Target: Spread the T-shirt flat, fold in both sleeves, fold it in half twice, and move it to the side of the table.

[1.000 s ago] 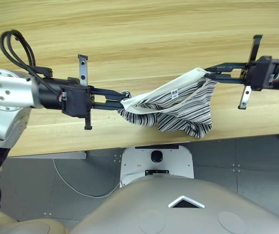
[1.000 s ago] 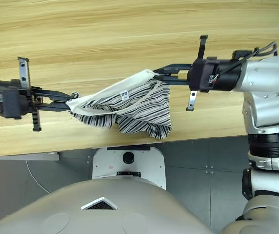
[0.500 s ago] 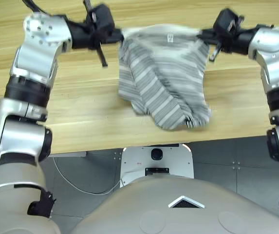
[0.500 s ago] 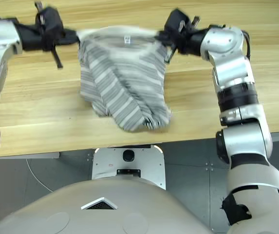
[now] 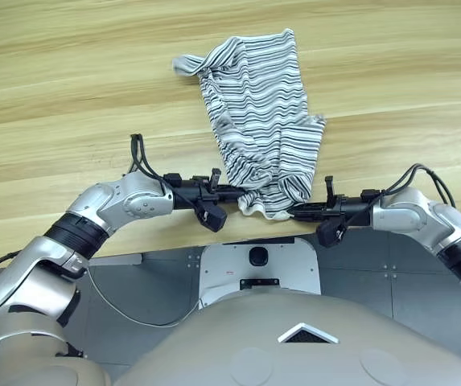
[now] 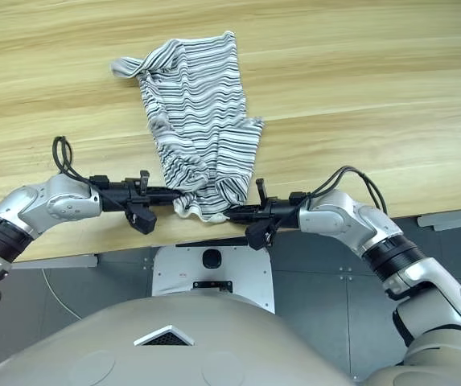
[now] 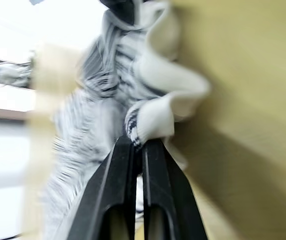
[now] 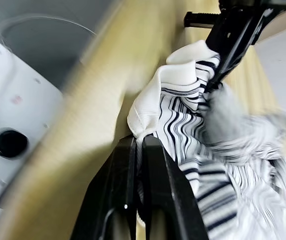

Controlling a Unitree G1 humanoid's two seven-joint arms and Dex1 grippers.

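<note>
Item: striped T-shirt [image 5: 256, 112], black on white, one piece. Left eye view: it lies on the wooden desk [image 5: 399, 88] as a long bunched strip, not spread, running from the far middle of the desk to the near edge, with a twisted lobe at the far end and its near end just short of the desk lip. The left gripper [image 5: 242, 191] and the right gripper [image 5: 291, 212] meet that near end from opposite sides, close together and low at the edge. Right eye view: same layout; both grippers are clamped on the near end, and the cloth between them is slack and rumpled. Left wrist view: the left gripper's two dark fingers [image 7: 124, 165] are pressed together on a rolled white edge band of the T-shirt, striped fabric bunched behind it. Right wrist view: the right gripper is likewise pinched shut on a fold of the white band, with striped cloth spilling past onto the desk. Handling, as judged: light, thin knit, wholly limp, no stiffness to hold a shape; it should drape, bunch and drag on the wood rather than slide cleanly. Not fragile, but stretchy. Best hold: the firmer banded or hemmed edges, taken at two well-separated points such as the shoulders, so that tension opens the body flat.
</note>
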